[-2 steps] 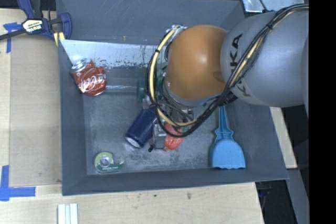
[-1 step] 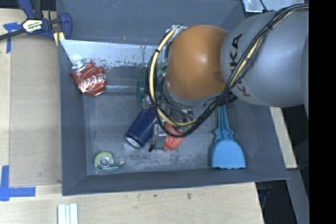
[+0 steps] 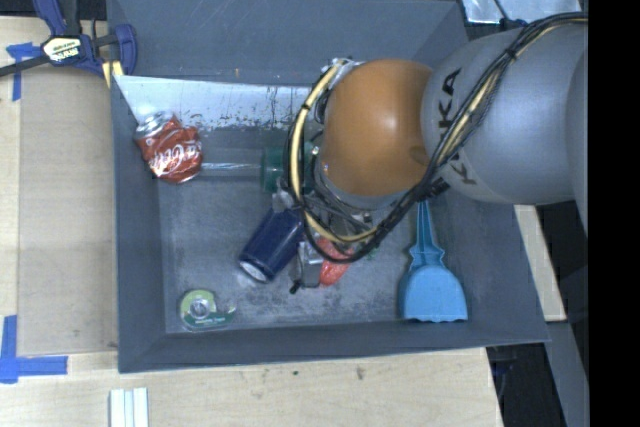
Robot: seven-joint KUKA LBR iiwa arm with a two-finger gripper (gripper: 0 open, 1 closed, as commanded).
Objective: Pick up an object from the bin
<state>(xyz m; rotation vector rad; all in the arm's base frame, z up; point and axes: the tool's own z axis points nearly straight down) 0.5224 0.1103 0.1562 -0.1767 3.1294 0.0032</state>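
My gripper (image 3: 311, 267) reaches down in the middle of the bin, mostly hidden under the arm's orange cover. Its tip is right beside the upper end of a dark blue cylinder (image 3: 270, 245) that lies tilted on the bin floor. A small red thing (image 3: 335, 271) shows just right of the tip, partly covered. A green thing (image 3: 272, 169) lies behind the cylinder, close to the arm.
A crushed red drink can (image 3: 171, 151) lies at the back left. A small green tape roll (image 3: 201, 308) sits in the front left corner. A light blue brush (image 3: 430, 283) with a long handle lies at the front right, next to the arm.
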